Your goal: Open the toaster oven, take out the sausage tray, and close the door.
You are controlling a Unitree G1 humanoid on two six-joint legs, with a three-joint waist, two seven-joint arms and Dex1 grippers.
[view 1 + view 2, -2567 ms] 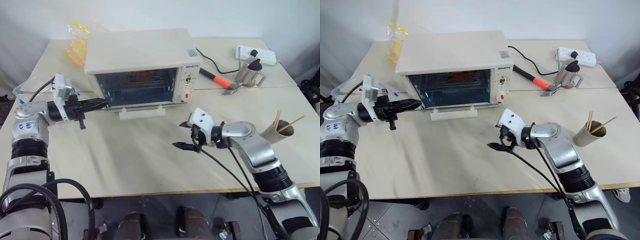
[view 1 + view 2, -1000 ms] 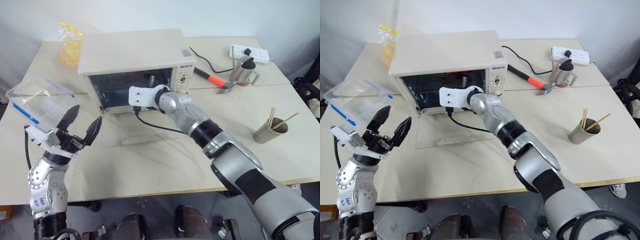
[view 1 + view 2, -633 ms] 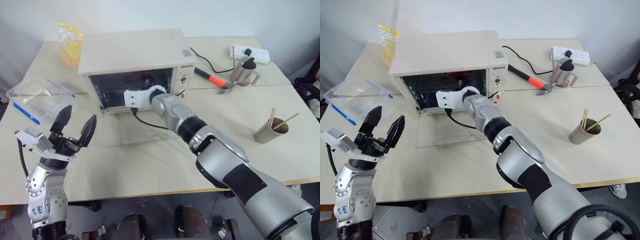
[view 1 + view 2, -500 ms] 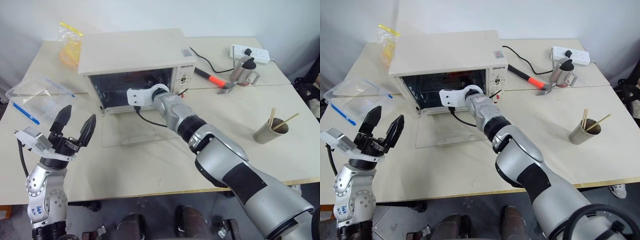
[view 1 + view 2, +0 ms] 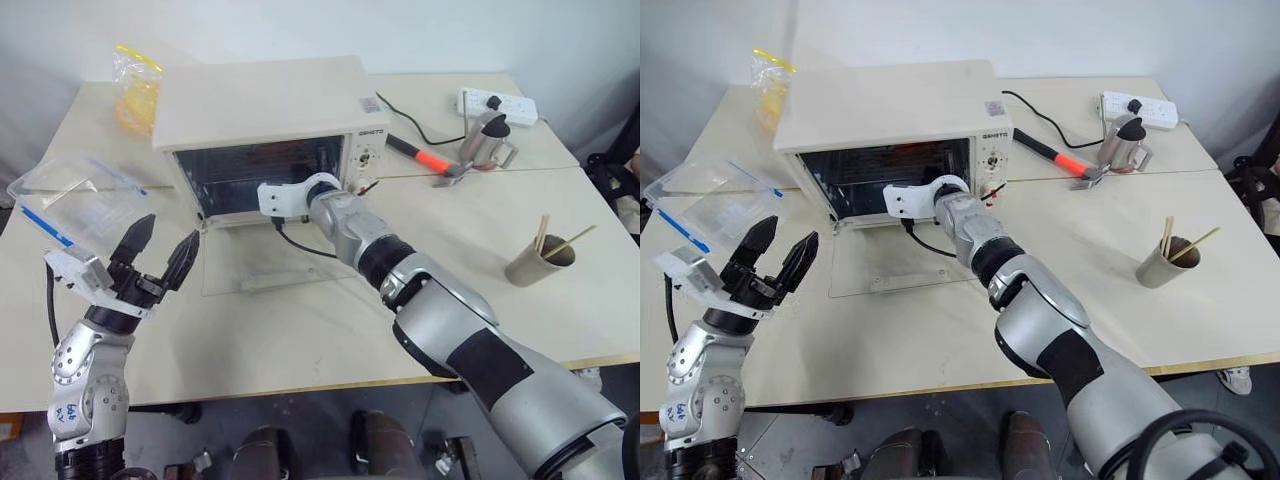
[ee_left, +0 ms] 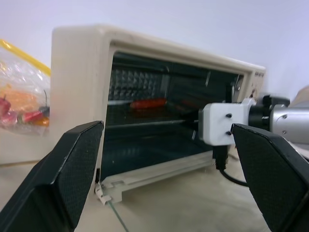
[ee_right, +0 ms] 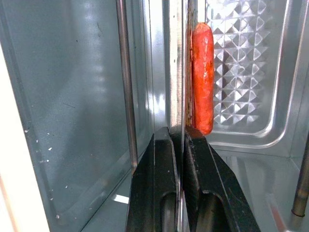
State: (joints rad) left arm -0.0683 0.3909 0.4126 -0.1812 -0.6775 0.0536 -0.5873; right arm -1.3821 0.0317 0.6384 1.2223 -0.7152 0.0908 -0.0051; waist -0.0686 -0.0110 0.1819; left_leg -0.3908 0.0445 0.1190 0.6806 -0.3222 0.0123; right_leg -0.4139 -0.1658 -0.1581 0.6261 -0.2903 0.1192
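The right gripper (image 7: 182, 145) is clamped on the front rim of the tray (image 7: 182, 72), its two black fingers (image 7: 161, 174) pinching the thin metal edge that runs up the centre of the right wrist view. The sausage (image 7: 203, 77) lies on the tray just beyond the fingertips, its long axis running parallel to the pinched edge, across the oven's width. In the left eye view, the right arm reaches into the oven (image 5: 265, 120) at centre-left of the frame, over the door (image 5: 270, 265), which lies flat open on the table. The left gripper (image 5: 155, 255) hovers wide open and empty at lower left, well apart from the oven. The right arm is the nearer; pulling the tray out should mean drawing straight back over the door.
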